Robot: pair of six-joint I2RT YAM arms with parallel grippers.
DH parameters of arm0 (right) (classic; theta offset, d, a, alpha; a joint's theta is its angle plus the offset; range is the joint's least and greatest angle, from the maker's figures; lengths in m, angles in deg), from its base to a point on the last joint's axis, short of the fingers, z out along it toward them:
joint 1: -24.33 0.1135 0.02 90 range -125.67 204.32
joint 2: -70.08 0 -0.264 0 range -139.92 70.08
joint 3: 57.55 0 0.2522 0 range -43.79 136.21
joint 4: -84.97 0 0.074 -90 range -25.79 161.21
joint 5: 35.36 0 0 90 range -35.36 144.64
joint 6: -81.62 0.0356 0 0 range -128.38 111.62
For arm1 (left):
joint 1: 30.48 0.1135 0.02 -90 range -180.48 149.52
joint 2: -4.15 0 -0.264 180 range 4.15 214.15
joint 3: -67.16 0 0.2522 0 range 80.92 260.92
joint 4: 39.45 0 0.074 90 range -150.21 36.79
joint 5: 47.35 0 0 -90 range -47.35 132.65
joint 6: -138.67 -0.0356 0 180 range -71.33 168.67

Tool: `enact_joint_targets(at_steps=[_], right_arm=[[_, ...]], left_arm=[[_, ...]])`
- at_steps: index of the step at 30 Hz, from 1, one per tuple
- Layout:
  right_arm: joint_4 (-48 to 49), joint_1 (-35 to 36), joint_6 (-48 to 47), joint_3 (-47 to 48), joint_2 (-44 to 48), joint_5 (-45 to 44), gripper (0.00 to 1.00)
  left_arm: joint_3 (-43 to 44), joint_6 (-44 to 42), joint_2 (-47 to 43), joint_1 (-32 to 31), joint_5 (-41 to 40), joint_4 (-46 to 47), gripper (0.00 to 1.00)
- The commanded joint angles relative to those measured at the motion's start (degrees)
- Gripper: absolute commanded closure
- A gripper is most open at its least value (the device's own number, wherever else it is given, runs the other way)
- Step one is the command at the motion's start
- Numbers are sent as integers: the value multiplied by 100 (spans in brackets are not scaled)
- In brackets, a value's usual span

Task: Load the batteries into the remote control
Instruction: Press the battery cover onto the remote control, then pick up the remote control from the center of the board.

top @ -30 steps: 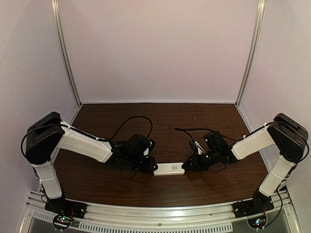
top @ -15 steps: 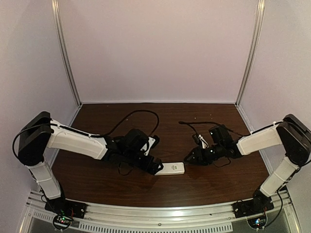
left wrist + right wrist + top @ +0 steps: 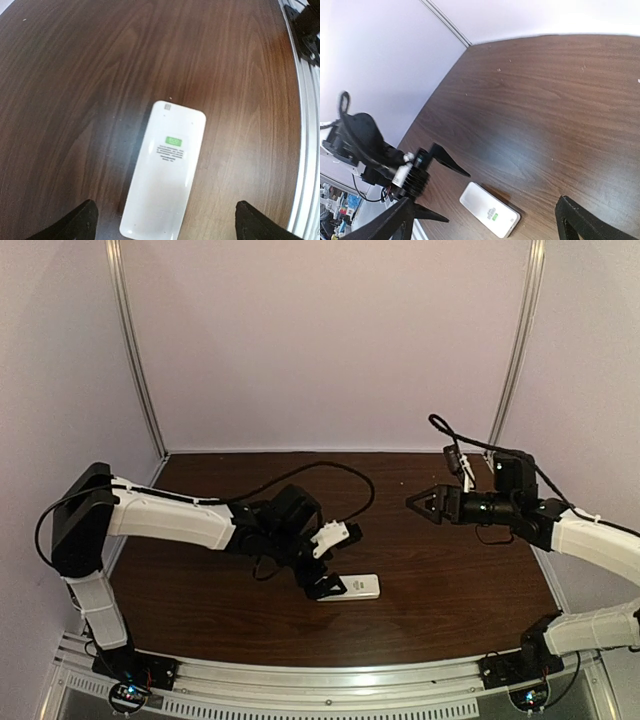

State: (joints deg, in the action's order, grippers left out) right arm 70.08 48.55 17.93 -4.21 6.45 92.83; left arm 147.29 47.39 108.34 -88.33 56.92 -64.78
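Note:
The remote control [image 3: 356,587] lies flat on the dark wooden table, its plain white back with a small green label facing up. It also shows in the left wrist view as remote control [image 3: 165,170] and in the right wrist view as remote control [image 3: 489,215]. My left gripper [image 3: 322,582] hovers open just over the remote's left end, its fingertips [image 3: 84,221] wide apart on both sides and touching nothing. My right gripper [image 3: 419,503] hangs open and empty in the air, well up and to the right of the remote. No batteries are in view.
Black cables [image 3: 455,440] loop over the table behind the left arm [image 3: 330,470] and above the right wrist. A metal rail [image 3: 306,150] runs along the near table edge. Pale walls close in the back and both sides.
Both grippers opened and let go of the remote's ends. The right arm rose and drew back to the far right. The left gripper lifted slightly over the remote.

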Motion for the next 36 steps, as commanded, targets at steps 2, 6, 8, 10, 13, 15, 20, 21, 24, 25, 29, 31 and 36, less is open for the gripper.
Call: enact_joint_targets(at_steps=[2,6,8,10,13,15,20,21,24,25,29,31,36], right_arm=[[-249,-22,-242,156,659,-316,0],[-415,-47,8,86,900,-663,0],[-440,-63,33,18,1066,-698,0],[-331,-76,73,-94,1286,-667,0],[-330,-84,46,-154,1527,-653,0],[-431,-85,42,-133,1619,-745,0],[-490,-85,56,-209,1820,-935,0],[-399,-85,91,-296,1894,-956,0],[-179,-85,229,-523,2151,-1081,0],[-136,-89,230,-569,2199,-1052,0],[63,-85,109,-664,2416,-715,0],[67,-84,15,-649,2474,-593,0],[603,-85,8,-642,2457,216,3]], left_arm=[[280,-1389,427,9,386,-371,2],[534,-1793,733,-12,246,-415,4],[767,-1934,923,-24,243,-582,7],[956,-2037,1115,-43,267,-731,10],[1190,-2160,1355,-73,229,-925,16],[1316,-2219,1502,-79,217,-1061,22],[1547,-2295,1693,-105,227,-1364,35],[1576,-2305,1717,-109,212,-1412,38],[1591,-2297,1746,-115,130,-1491,45],[1598,-2271,1747,-115,84,-1497,48],[1561,-2079,1543,-62,350,-1353,59],[1492,-1914,1259,28,775,-1096,64],[1325,-1532,174,195,1828,-317,66]])
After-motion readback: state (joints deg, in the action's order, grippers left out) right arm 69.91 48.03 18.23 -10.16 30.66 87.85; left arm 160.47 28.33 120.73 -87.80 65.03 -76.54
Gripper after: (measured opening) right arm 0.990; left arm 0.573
